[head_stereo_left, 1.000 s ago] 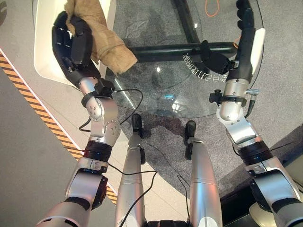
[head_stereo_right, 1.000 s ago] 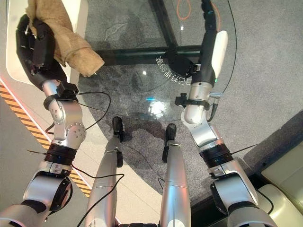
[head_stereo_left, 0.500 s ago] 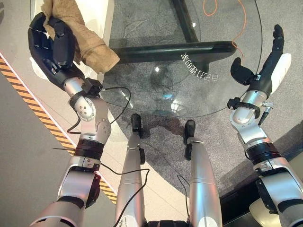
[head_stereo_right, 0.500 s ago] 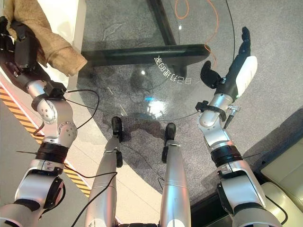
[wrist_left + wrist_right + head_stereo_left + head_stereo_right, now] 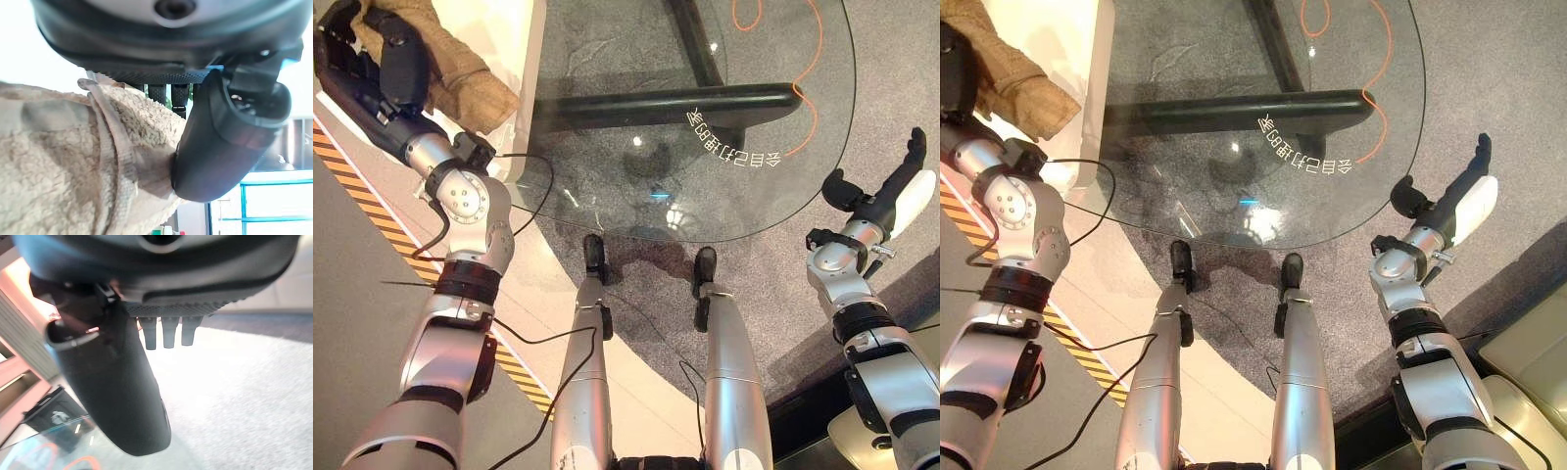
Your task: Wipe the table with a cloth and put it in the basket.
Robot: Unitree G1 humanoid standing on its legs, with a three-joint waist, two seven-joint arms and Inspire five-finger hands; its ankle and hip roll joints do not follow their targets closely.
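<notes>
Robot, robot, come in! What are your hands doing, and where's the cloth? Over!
Left hand shut on the tan cloth, held over the white basket. Right hand open, beside the glass table. Nothing in the way.

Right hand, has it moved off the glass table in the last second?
Yes. The right hand has swung rightward, from over the glass table to beyond its right edge.

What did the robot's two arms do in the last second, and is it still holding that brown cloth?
The right hand drew back off the glass table to beyond its right edge, fingers straight. The left hand carried the cloth further left, over the white basket. It still holds it: the thumb presses the cloth against the hand. The table and the orange line on it stayed put.
</notes>
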